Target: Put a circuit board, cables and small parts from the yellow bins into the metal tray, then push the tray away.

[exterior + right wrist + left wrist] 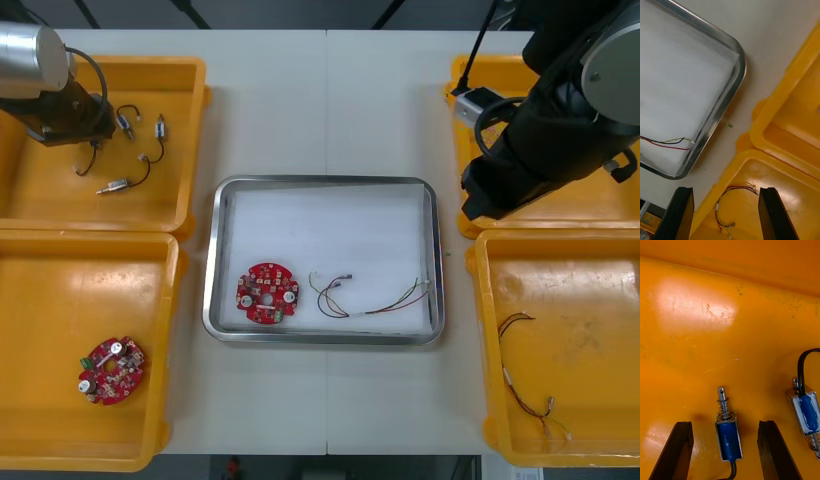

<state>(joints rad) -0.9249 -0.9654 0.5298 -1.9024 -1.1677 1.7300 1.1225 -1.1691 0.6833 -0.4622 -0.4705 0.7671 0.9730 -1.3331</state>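
Astride small metal part [729, 437], left end effector [725, 423] spread wide (untouched)

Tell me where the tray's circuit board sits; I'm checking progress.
In the front view, the circuit board lies in the tray's near-left corner, just left of the cable, apart from it.

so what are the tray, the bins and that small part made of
Metal tray: metal, mirror-shiny rim; matte white inside, maybe a liner. Yellow bins: probably plastic, glossy, with glare and scuffs. Small metal part between the left gripper's open fingers: bare steel-looking pin and spring, blue-wrapped body. Right gripper, open, hovers over a right bin.
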